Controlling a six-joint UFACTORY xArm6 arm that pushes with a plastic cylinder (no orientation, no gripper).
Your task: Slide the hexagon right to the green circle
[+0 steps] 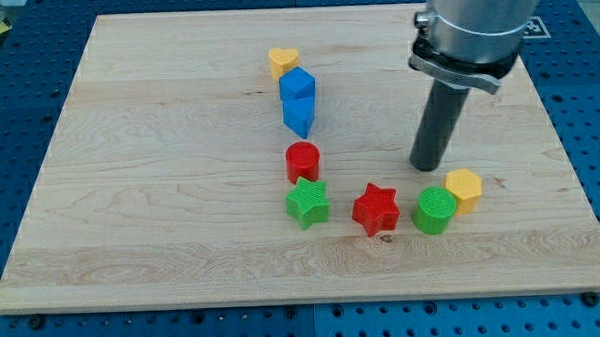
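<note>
Judging from how things lie, the slide looks all but finished: the yellow hexagon [465,189] sits touching the green circle [435,210], pressed against its upper right side near the view's bottom right. My tip [426,166] rests on the wooden board [160,163] just above the green circle and just left of the hexagon, seemingly apart from both; being a bare rod, it grips nothing. Little appears left beyond perhaps a small nudge. The red star [375,208] stands just left of the circle, so a further push to the right wouldn't crowd it.
</note>
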